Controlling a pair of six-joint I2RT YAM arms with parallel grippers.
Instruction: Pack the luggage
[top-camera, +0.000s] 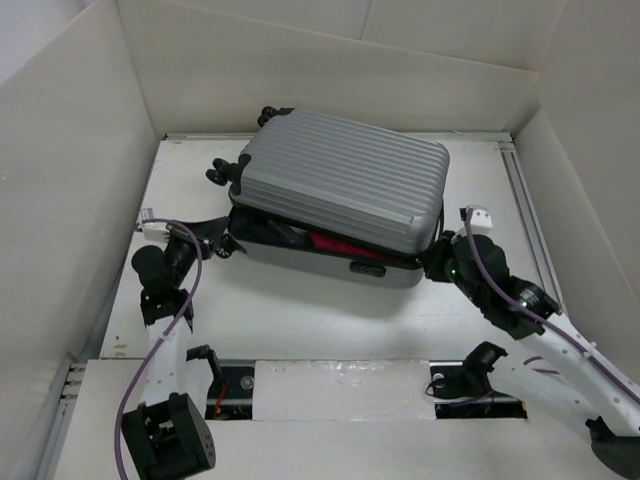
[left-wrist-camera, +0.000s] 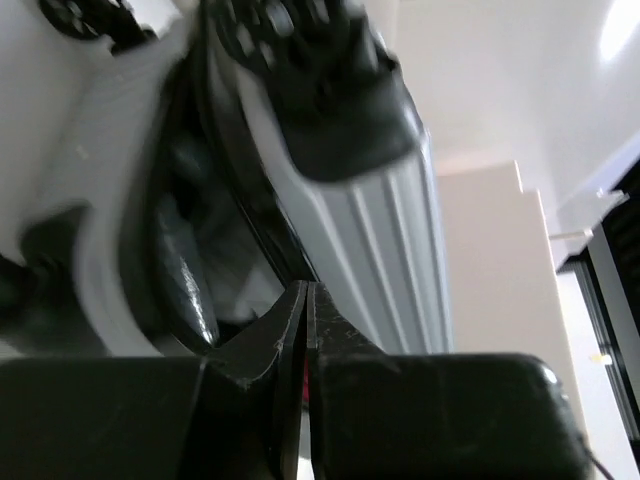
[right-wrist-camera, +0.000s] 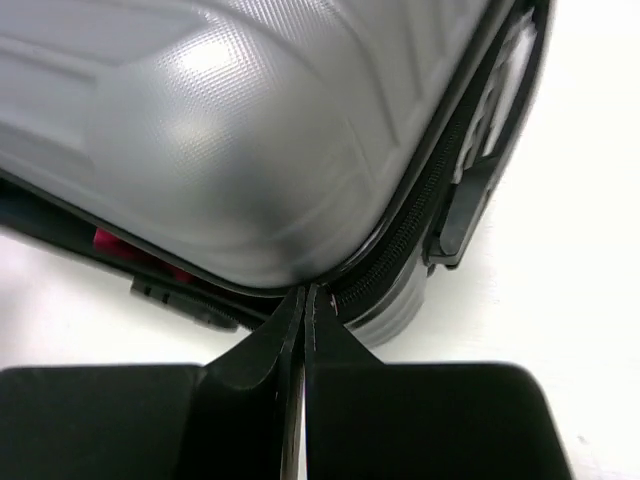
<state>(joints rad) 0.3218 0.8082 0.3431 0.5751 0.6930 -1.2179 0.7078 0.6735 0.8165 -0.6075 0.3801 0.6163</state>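
White walls (top-camera: 80, 170) closed in the white table (top-camera: 300, 320) on three sides. The luggage (top-camera: 340, 190) lay flat toward the back of the table, turned a little askew, its ribbed silver lid (top-camera: 345, 175) resting on the lower shell (top-camera: 330, 262) but not fully down, so a dark gap ran along the near edge. The left arm (top-camera: 165, 300) reached up from its base to the luggage's near left corner, and the right arm (top-camera: 510, 295) reached in to the near right corner. The left gripper (top-camera: 222, 243) sat just at the gap beside the left corner; in the left wrist view its fingers (left-wrist-camera: 330, 340) were pressed together with nothing visible between them, the tips (left-wrist-camera: 305, 290) close to the dark opening between the two shells (left-wrist-camera: 380, 250). The right gripper (top-camera: 437, 262) sat against the right corner; in the right wrist view its fingers (right-wrist-camera: 335, 345) were likewise pressed together, the tips (right-wrist-camera: 305, 292) right at the rounded corner of the lid (right-wrist-camera: 200, 130), next to the zipper (right-wrist-camera: 420, 200). Whether they pinched anything there could not be told. Black wheels (top-camera: 222, 172) stuck out at the luggage's left end. Something red (top-camera: 335, 245) showed in the gap.
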